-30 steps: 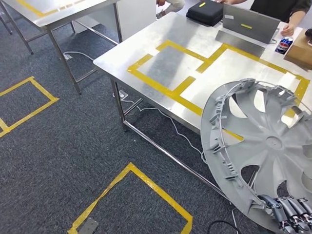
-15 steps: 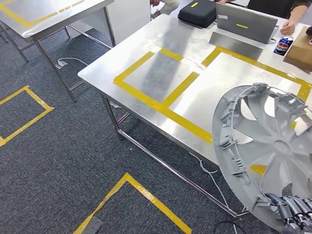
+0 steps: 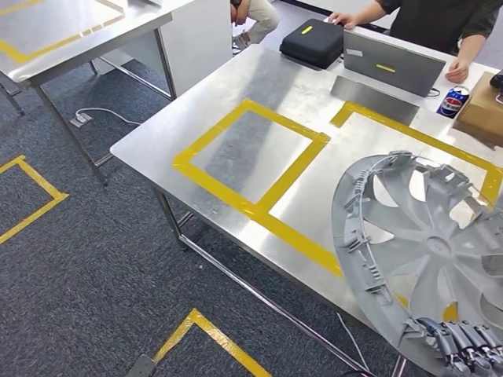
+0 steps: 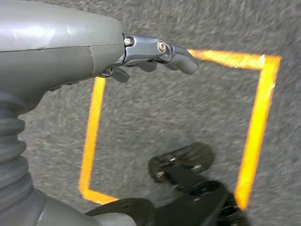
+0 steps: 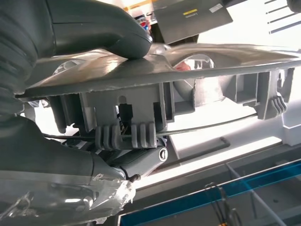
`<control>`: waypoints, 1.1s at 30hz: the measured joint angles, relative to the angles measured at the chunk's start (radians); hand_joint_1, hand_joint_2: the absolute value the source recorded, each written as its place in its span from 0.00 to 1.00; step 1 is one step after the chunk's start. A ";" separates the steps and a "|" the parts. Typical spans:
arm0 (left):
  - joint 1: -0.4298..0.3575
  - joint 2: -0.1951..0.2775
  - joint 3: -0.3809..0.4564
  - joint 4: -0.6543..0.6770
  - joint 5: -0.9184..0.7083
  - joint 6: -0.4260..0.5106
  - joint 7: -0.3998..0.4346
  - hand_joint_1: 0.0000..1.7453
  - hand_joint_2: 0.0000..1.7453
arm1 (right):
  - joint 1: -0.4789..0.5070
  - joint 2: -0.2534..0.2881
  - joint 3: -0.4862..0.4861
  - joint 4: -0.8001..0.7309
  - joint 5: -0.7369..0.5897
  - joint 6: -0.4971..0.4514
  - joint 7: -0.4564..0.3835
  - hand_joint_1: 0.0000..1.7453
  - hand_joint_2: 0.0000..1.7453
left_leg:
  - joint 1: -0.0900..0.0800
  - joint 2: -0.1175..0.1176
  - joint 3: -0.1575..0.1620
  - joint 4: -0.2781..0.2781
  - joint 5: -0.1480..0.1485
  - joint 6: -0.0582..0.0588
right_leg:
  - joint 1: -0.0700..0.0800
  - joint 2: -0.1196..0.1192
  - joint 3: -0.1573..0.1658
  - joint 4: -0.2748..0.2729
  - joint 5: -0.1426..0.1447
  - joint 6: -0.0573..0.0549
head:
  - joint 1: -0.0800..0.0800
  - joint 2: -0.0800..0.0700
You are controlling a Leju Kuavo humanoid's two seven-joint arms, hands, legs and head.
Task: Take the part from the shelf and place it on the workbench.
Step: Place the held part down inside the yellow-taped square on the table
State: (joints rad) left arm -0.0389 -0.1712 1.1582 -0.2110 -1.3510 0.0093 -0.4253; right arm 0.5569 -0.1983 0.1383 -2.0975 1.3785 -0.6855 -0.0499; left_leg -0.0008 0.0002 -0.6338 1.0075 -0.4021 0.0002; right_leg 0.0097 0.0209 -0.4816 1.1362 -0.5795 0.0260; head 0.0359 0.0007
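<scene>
My right hand (image 3: 465, 349) grips the part (image 3: 427, 251) by its near rim, so the disc stands tilted above my fingers, over the desk (image 3: 237, 102) edge, ready to lay down. My left hand (image 4: 156, 52) hangs empty, fingers loosely apart.

We see our right hand (image 5: 106, 117) gripping the grey hubcap (image 5: 199, 70) edge-on across the frame's middle, thumb (image 5: 106, 28) pressed on its upper face, a laptop (image 5: 188, 19) at top centre beyond.

Grey wheel cover (image 3: 427, 251), steel workbench (image 3: 237, 102) with yellow tape squares (image 3: 255, 208), dark carpet (image 3: 77, 267).
</scene>
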 joint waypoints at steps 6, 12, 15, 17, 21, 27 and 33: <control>0.000 0.001 0.008 0.000 0.011 0.005 0.002 0.00 1.00 | 0.000 -0.018 0.017 0.007 0.010 0.000 0.024 1.00 1.00 | 0.003 -0.004 0.090 0.000 -0.071 0.002 | -0.008 -0.012 -0.153 0.063 -0.105 0.017 | 0.005 0.000; -0.004 0.007 0.024 0.000 0.024 0.013 0.005 0.00 1.00 | -0.008 -0.039 0.040 0.016 0.020 -0.001 0.055 1.00 1.00 | 0.003 -0.005 0.128 0.007 -0.116 -0.024 | -0.005 -0.014 -0.139 -0.069 0.131 -0.010 | 0.004 0.000; -0.011 0.006 0.029 0.000 0.030 0.017 0.008 0.00 1.00 | -0.014 -0.052 0.054 0.022 0.016 -0.001 0.077 1.00 1.00 | 0.004 -0.004 0.081 0.085 -0.134 -0.033 | -0.007 -0.012 -0.123 -0.083 0.127 -0.024 | 0.002 0.000; -0.012 0.006 0.033 0.000 0.034 0.019 0.010 0.00 1.00 | -0.025 -0.064 0.064 0.032 0.001 -0.001 0.098 1.00 1.00 | 0.003 -0.004 0.001 0.206 -0.180 -0.036 | -0.005 -0.012 -0.117 -0.086 0.121 -0.033 | 0.001 0.000; -0.011 0.013 0.041 0.000 0.032 0.020 0.012 0.00 1.00 | -0.045 -0.098 0.080 0.071 -0.086 0.008 0.117 1.00 1.00 | -0.003 -0.004 -0.064 0.231 -0.136 -0.027 | 0.000 -0.006 -0.100 -0.086 0.106 -0.041 | 0.000 0.000; -0.014 0.019 0.042 0.000 0.020 0.017 0.012 0.00 1.00 | -0.068 -0.132 0.089 0.127 -0.179 0.033 0.098 1.00 1.00 | -0.013 -0.004 0.010 0.006 -0.024 -0.012 | 0.011 -0.004 -0.093 -0.087 0.087 -0.037 | -0.001 0.000; -0.018 0.024 0.042 0.000 -0.004 0.004 0.011 0.00 1.00 | -0.122 -0.155 0.034 0.245 -0.379 0.111 -0.045 1.00 1.00 | -0.011 -0.007 0.014 0.002 -0.019 -0.009 | 0.014 -0.007 -0.081 -0.106 0.089 -0.042 | -0.001 0.000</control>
State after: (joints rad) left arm -0.0564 -0.1475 1.1997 -0.2110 -1.3546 0.0133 -0.4146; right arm 0.4351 -0.3535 0.1724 -1.8526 0.9991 -0.5748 -0.0954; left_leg -0.0120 -0.0067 -0.6194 1.0095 -0.4215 -0.0087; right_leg 0.0239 0.0136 -0.5630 1.0298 -0.4902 -0.0162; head 0.0349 0.0008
